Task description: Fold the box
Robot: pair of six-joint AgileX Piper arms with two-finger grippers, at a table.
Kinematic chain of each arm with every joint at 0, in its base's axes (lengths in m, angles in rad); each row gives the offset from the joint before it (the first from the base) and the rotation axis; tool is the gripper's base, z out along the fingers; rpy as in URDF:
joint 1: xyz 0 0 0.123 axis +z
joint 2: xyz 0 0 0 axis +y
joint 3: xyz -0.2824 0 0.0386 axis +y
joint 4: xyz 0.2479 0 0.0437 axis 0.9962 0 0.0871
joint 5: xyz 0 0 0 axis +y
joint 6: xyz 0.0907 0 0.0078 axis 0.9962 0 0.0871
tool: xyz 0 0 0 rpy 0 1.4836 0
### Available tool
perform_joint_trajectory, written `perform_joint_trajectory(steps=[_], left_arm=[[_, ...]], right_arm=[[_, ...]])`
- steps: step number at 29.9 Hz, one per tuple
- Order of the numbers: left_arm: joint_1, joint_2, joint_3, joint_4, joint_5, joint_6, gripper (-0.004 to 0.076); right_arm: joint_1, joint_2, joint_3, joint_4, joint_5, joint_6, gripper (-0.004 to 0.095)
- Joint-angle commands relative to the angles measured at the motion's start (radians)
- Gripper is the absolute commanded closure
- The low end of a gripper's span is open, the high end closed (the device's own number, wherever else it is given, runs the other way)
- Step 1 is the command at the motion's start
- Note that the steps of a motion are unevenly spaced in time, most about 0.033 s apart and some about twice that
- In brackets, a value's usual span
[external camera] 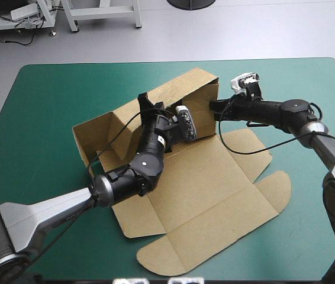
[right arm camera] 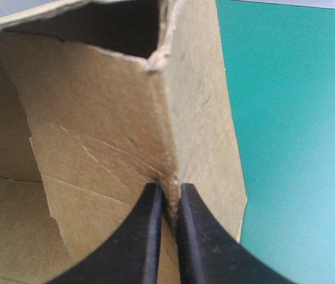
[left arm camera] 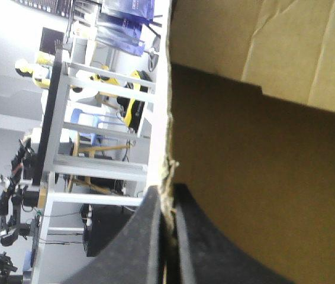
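Observation:
The brown box point(external camera: 215, 189) lies partly raised on the teal-green cover, its back wall point(external camera: 173, 94) standing and its lid flaps flat toward the near edge. My left gripper point(external camera: 147, 102) pinches the top edge of the back wall near its middle; in the left wrist view the board's edge point(left arm camera: 168, 118) runs between the black fingers point(left arm camera: 182, 236), all but shut. My right gripper point(external camera: 216, 106) holds the right end wall point(right arm camera: 203, 106) at the box's corner, its black fingers point(right arm camera: 150, 231) closed on the sheet. A left side flap point(external camera: 93, 139) stands at the box's left end.
Flat flaps with rounded tabs point(external camera: 274, 186) spread toward the right and front. Bare teal-green cover point(external camera: 31, 118) lies left of the box, and more point(right arm camera: 298, 148) beyond the right end wall. The table's far edge point(external camera: 173, 60) is close behind the back wall.

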Motion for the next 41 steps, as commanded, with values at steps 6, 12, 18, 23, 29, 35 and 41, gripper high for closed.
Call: perform_joint_trajectory(steps=[6, 12, 18, 23, 29, 35, 41], left_arm=[[-0.161, -0.089, -0.029, 0.140, -0.035, -0.100, 0.0729], [-0.221, -0.110, -0.029, 0.148, -0.019, -0.120, 0.0729], [-0.282, -0.124, -0.029, 0.149, 0.042, -0.123, 0.0729], [-0.302, -0.188, -0.029, 0.147, 0.099, -0.223, 0.0729], [-0.263, -0.268, -0.029, 0.151, 0.258, -0.205, 0.0729], [-0.088, -0.316, -0.029, 0.130, 0.262, -0.166, 0.0729], [0.082, -0.340, -0.029, 0.120, 0.252, -0.166, 0.0729]], right_arm=[[0.012, -0.018, -0.013, 0.013, 0.042, 0.065, 0.0927], [0.012, -0.018, -0.013, 0.010, 0.044, 0.079, 0.0927], [0.012, -0.018, -0.013, -0.008, 0.046, 0.106, 0.0927], [0.010, -0.031, -0.013, -0.044, 0.046, 0.161, 0.0927], [0.010, -0.102, -0.013, -0.137, 0.045, 0.238, 0.0927], [0.010, -0.229, -0.013, -0.289, 0.043, 0.351, 0.0926], [0.010, -0.343, -0.013, -0.485, 0.072, 0.512, 0.0926]])
